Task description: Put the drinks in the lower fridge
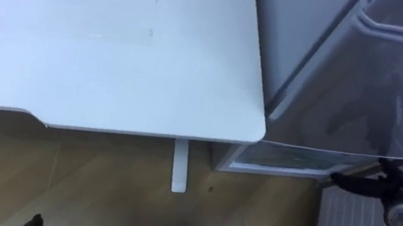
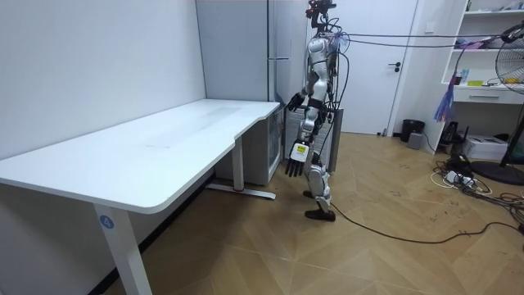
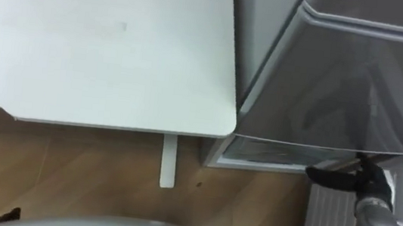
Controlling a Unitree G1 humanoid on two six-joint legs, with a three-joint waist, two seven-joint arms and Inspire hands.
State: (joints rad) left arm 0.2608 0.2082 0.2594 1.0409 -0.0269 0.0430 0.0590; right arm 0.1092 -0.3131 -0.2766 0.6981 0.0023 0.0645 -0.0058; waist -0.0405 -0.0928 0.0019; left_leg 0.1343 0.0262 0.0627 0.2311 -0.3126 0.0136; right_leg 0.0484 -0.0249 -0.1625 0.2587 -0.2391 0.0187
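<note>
1. Drinks: I can't tell where they are. Neither hand carries one.
2. Right hand (image 1: 391, 188): fingers stretched out and apart, empty. The tips are at the lower edge of the grey fridge door (image 1: 352, 123); I can't tell if they touch it or stop just short.
3. Left hand (image 2: 295, 164): hangs beside the thigh, fingers relaxed, empty.
4. Handling, my guess: bottles or cans, so rigid, fairly heavy when full, smooth-walled and possibly slippery. Wrap round the mid-body, keep them upright and don't pinch at the cap.
5. The eye views give the close look at the hand against the door, with the white surface (image 1: 117, 50) just left of it.
6. The room view adds stance: the robot is upright, facing the fridge (image 2: 237, 57) at the surface's far end. The raised hand sits below the seam between the doors, so it is likely at the lower one.
</note>
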